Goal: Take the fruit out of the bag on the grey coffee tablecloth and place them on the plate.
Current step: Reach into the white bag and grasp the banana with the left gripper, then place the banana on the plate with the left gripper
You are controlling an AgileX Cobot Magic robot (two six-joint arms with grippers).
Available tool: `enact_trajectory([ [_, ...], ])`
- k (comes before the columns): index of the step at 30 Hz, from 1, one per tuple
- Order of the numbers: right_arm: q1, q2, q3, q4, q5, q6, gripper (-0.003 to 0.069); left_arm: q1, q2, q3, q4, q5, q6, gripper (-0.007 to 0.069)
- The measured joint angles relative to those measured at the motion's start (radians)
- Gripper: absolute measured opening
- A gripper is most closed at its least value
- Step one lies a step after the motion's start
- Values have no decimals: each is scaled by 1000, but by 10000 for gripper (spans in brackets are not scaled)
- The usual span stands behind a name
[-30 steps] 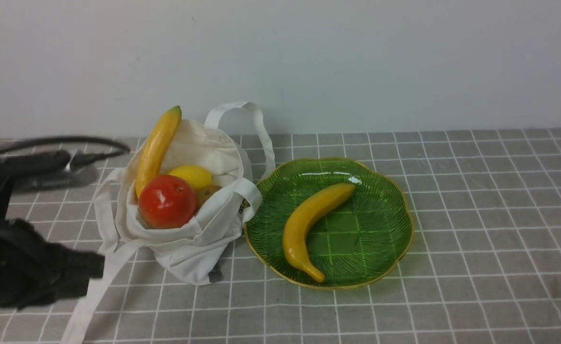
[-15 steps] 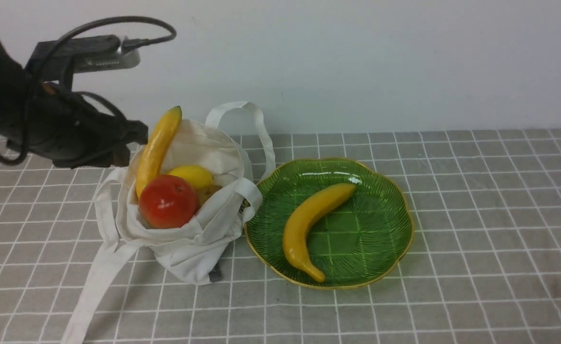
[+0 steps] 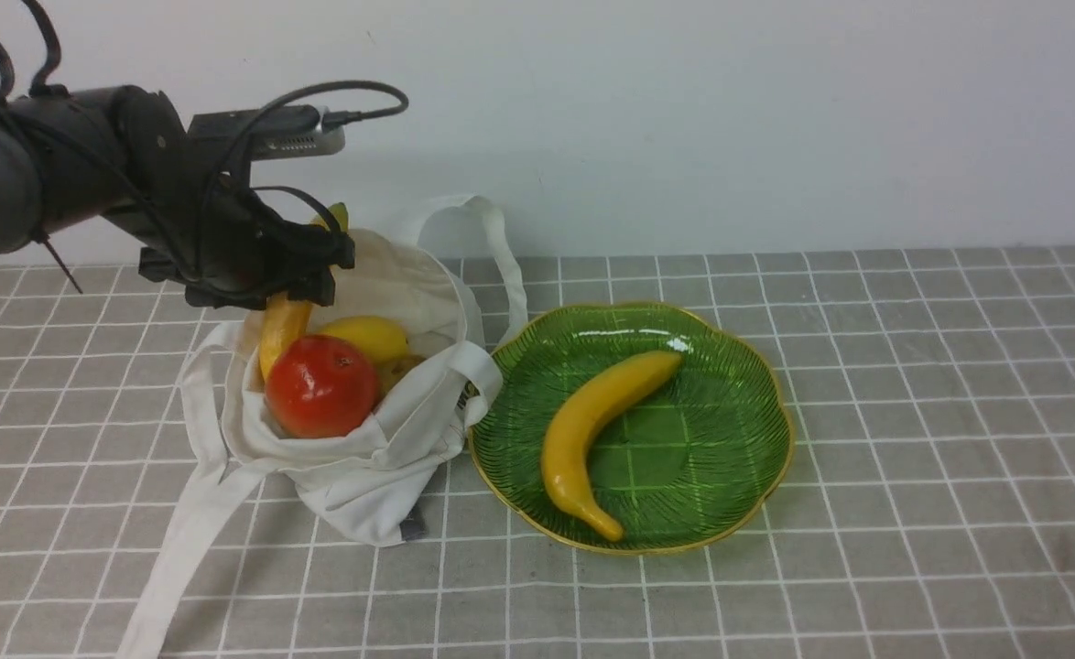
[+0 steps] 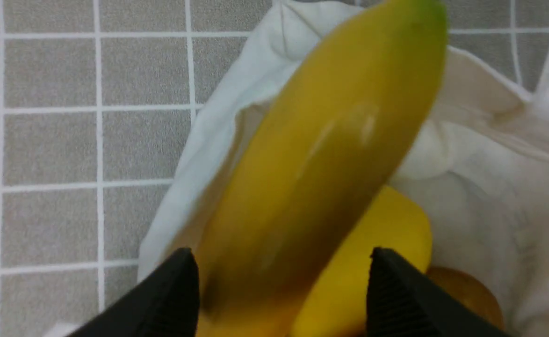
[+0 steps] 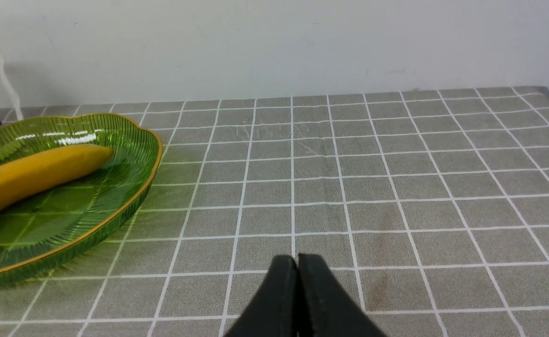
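My left gripper (image 4: 284,264) is standing wide over the left side of the bag (image 3: 418,476), fingers spread to both sides of the green-tipped banana (image 4: 321,140); I'm not seeing them clamping it. That banana is leaning up along the bag's left inner side, glossy yellow, its green tip poking up behind my gripper in the front view. The red-orange fruit (image 3: 321,386) is sitting lower in the bag's mouth, round and shiny, with a small dark stem mark. The lemon (image 3: 368,339) is lying just behind it, smooth bright yellow, and the brownish fruit (image 3: 398,372) is showing only partly, tucked beside the front fold. Writing: dark and yellowish print (image 3: 468,394) is peeking out by the strap handle (image 3: 478,366), mostly folded away, can't read it. The grey tag (image 3: 413,523) is hanging at the bottom seam, nothing legible on it. Right of the bag, the plate (image 3: 702,439) is resting on the grey coffee tablecloth (image 3: 913,476), translucent green, ribbed, wavy gold edge. One plain yellow banana (image 3: 583,439) is lying on its left half, curved, narrow end pointing toward me. My right gripper (image 5: 298,262) is holding its fingertips together, nothing between them, facing the white-gridded cloth
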Motion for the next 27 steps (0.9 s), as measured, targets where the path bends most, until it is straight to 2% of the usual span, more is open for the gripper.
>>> enact_trajectory([
  [4, 0, 0, 0, 0, 0, 0, -15, 0, 16, 0, 0, -19, 1, 419],
  [9, 0, 0, 0, 0, 0, 0, -15, 0, 14, -3, 3, -17, 8, 274],
  [14, 0, 0, 0, 0, 0, 0, -15, 0, -28, -3, 48, 7, 8, 276],
  [24, 0, 0, 0, 0, 0, 0, -15, 0, -256, -3, 301, 57, -16, 276],
  [27, 0, 0, 0, 0, 0, 0, -15, 0, -323, -3, 337, 65, -36, 276],
])
